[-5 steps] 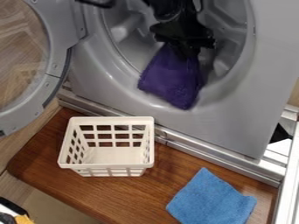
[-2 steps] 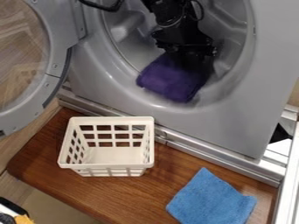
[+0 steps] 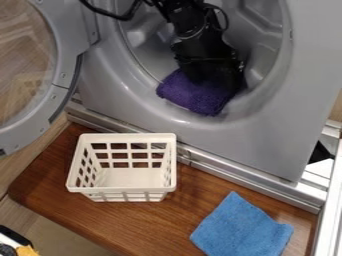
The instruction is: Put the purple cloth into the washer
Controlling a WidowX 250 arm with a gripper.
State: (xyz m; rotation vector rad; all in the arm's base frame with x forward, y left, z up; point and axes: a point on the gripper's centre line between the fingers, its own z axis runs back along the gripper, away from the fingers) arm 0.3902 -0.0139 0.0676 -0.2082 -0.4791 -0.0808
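One washer (image 3: 260, 135), its one door (image 3: 63, 37) swung open at the washer's left in the view. One gripper (image 3: 217, 77) hangs down in the washer's mouth, against the one purple cloth (image 3: 188, 94); how far open it is, and whether it grips the cloth, I cannot tell. That cloth is bunched on the lower lip of the washer's mouth. Below the washer in the view, one basket (image 3: 127, 190) and one blue cloth (image 3: 242, 230) sit apart on one board (image 3: 127, 220).
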